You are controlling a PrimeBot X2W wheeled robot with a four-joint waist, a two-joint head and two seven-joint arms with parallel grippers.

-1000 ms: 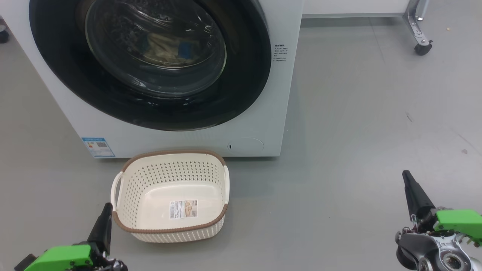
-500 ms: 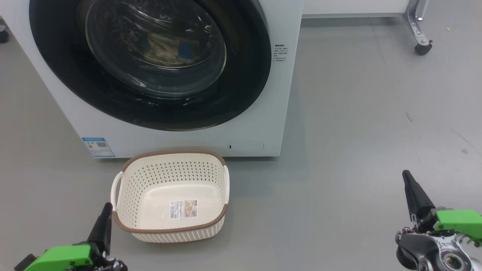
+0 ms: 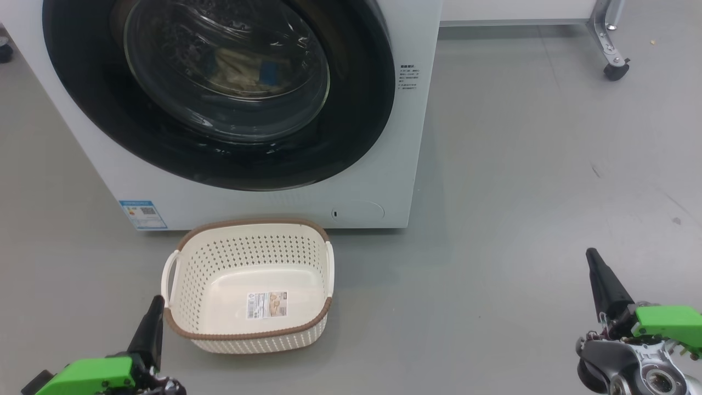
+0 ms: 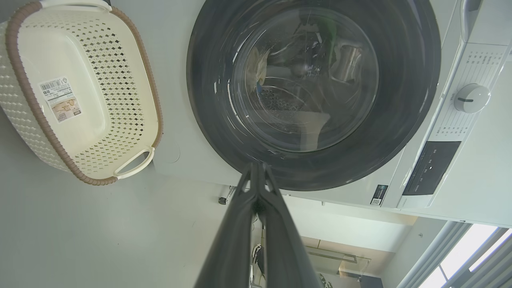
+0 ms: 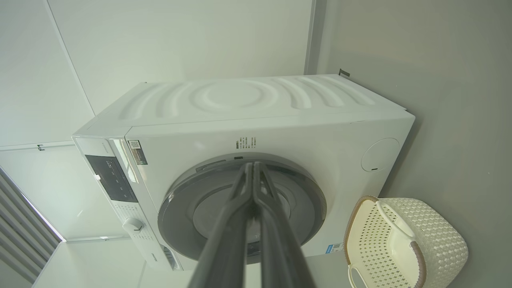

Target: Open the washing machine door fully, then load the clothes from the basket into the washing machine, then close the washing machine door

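The white washing machine (image 3: 406,164) fills the upper left of the head view, its round black door (image 3: 356,126) flat against the front. Through the glass bowl I make out cream-yellow clothes (image 3: 236,71) with a blue patch lying in the drum. The cream basket (image 3: 249,332) with a brown rim stands on the floor just before the machine, holding nothing but its sticker. My left gripper (image 3: 156,300) is shut at the basket's near left corner, apart from it. My right gripper (image 3: 591,253) is shut over bare floor far to the right. The left wrist view shows door (image 4: 404,100) and basket (image 4: 132,80); the right wrist view shows machine (image 5: 320,132) and basket (image 5: 432,236).
Grey floor spreads to the right of the machine. A metal leg with a caster (image 3: 615,70) stands at the far right back. The machine's control panel with a round knob (image 4: 472,98) shows in the left wrist view.
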